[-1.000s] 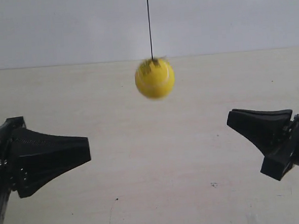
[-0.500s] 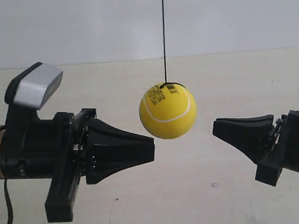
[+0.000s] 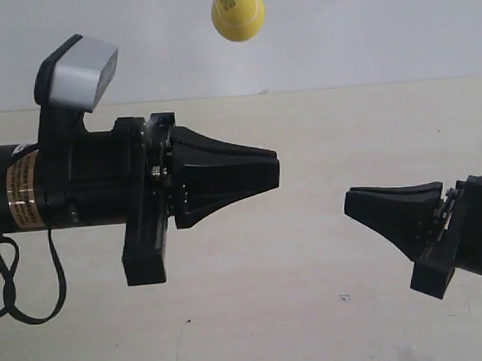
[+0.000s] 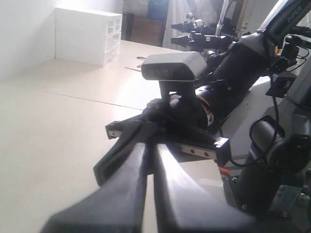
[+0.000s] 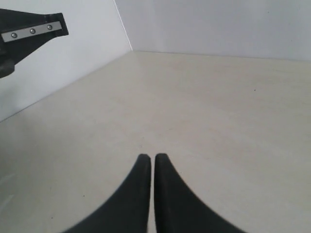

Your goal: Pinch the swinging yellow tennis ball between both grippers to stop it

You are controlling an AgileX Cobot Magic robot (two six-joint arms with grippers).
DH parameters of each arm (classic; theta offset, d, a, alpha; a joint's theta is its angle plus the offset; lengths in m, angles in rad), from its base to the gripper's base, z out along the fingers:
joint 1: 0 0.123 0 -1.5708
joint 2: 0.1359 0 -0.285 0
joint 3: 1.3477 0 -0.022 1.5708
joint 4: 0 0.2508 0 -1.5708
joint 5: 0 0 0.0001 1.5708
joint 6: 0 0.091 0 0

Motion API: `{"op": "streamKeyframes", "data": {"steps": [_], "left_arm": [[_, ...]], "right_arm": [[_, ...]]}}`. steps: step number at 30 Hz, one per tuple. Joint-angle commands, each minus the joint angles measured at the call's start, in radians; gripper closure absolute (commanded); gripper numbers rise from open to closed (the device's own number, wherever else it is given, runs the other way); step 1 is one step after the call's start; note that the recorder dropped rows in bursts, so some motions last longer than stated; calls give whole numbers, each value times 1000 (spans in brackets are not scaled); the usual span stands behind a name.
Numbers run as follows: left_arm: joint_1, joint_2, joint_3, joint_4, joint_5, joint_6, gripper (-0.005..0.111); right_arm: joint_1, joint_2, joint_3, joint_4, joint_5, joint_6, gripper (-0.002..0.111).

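The yellow tennis ball (image 3: 238, 14) hangs high at the exterior view's top edge, small and well above both grippers; neither wrist view shows it. The gripper of the arm at the exterior view's left (image 3: 275, 172) points right, with a grey module (image 3: 79, 69) on top, and sits below the ball. The gripper of the arm at the exterior view's right (image 3: 348, 200) points left, lower, with its two tips together. My left gripper (image 4: 151, 148) is shut and holds nothing. My right gripper (image 5: 152, 156) is shut over bare table and holds nothing.
In the left wrist view the opposing arm with its grey camera module (image 4: 175, 73) fills the middle. A white drawer unit (image 4: 87, 36) stands at the back. A black cable (image 3: 9, 276) loops under the arm at the exterior view's left. White walls (image 5: 58, 77) border the table.
The ball has swung from between the two grippers up and away to the top of the exterior view. The arm at that view's left has risen and reached further right. The other arm barely moved.
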Motion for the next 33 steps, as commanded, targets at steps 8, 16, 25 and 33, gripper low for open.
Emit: {"op": "streamKeyframes", "data": {"steps": [8, 16, 25, 33], "left_arm": [[-7, 0, -7, -113, 64, 123, 102], [-7, 0, -7, -170, 136, 159, 102], [-7, 4, -10, -248, 160, 248, 102], [-7, 6, -68, -262, 272, 250, 102]], "right_arm": [[-3, 1, -3, 20, -12, -22, 108], [-3, 1, -58, 13, -12, 6, 108], [-3, 1, -126, -5, -12, 23, 108], [-3, 1, -186, -14, -12, 33, 108]]}}
